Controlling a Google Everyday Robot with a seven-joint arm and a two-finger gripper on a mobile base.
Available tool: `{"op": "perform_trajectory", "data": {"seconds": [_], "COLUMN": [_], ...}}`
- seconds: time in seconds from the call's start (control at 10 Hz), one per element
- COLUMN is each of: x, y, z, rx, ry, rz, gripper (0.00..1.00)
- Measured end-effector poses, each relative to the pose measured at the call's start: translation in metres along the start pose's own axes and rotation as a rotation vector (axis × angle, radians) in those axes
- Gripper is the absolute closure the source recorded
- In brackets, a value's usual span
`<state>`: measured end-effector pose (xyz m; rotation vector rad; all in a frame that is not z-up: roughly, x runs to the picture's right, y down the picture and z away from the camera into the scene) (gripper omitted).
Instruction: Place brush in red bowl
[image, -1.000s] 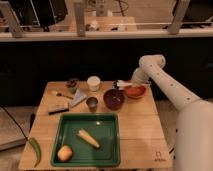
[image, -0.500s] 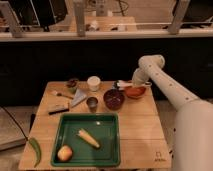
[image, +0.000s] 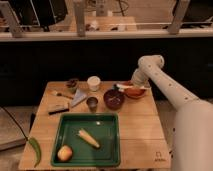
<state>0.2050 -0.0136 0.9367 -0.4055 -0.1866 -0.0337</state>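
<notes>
The red bowl (image: 135, 93) is a shallow orange-red bowl at the table's back right. The brush (image: 129, 86), slim with a whitish handle and a dark head pointing left, lies across the bowl's rim. My gripper (image: 132, 81) hangs down from the white arm right above the brush and bowl, at the handle. The gripper's wrist hides the far part of the bowl.
A dark maroon bowl (image: 114, 99) stands just left of the red bowl. A white cup (image: 93, 83), a metal cup (image: 92, 103), a wooden-handled brush (image: 62, 94) and a grey scrubber (image: 58, 107) lie further left. A green tray (image: 107, 155) holds corn (image: 88, 138) and an apple (image: 64, 153).
</notes>
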Motion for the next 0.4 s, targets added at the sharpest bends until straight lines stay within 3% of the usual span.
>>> {"op": "perform_trajectory", "data": {"seconds": [0.4], "x": [-0.0007], "y": [-0.0004], "z": [0.001], "rx": [-0.002], "ry": [-0.01], "rz": [-0.011], "gripper": [0.2]}}
